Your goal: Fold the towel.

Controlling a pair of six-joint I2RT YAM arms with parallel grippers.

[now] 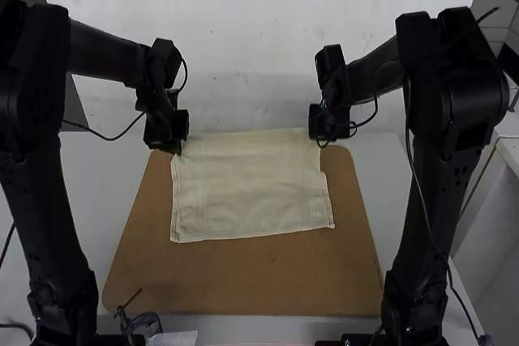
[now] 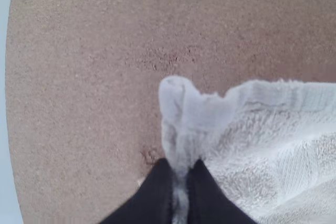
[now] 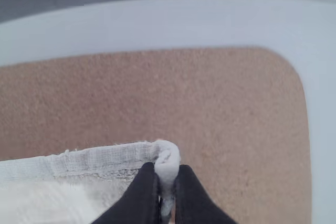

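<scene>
High view. The cream towel (image 1: 247,188) lies mostly spread in the centre of the frame, a rough rectangle over the upper part of a brown board (image 1: 243,281), itself set on a pale table (image 1: 369,192). The left arm (image 1: 36,192) stands along the left side of the frame, and its left gripper (image 1: 178,150) is at the towel's upper left corner. The right arm (image 1: 434,192) stands along the right side, with its right gripper (image 1: 321,142) at the upper right corner. The towel's upper edge runs between the two grippers; its right edge shows a small step, and its lower edge lies flat across the board. A metal clamp (image 1: 144,323) sits at the lower left of the frame, with a piece of white paper (image 1: 177,338) just beside it.

Left wrist view. The black, tapered fingers of the left gripper (image 2: 180,174) are closed on a corner of the towel, parted only by the pinched cloth. The held part rises in a narrow ridge between them, and the hemmed edge leads away from it. Small dark marks (image 2: 168,59) show on the board near this corner.

Right wrist view. The right gripper (image 3: 167,174) is likewise closed, its black fingertips pinching the towel at the end of a ribbed hem. Beyond the hem lie the bare board, its rounded corner and the pale table.
</scene>
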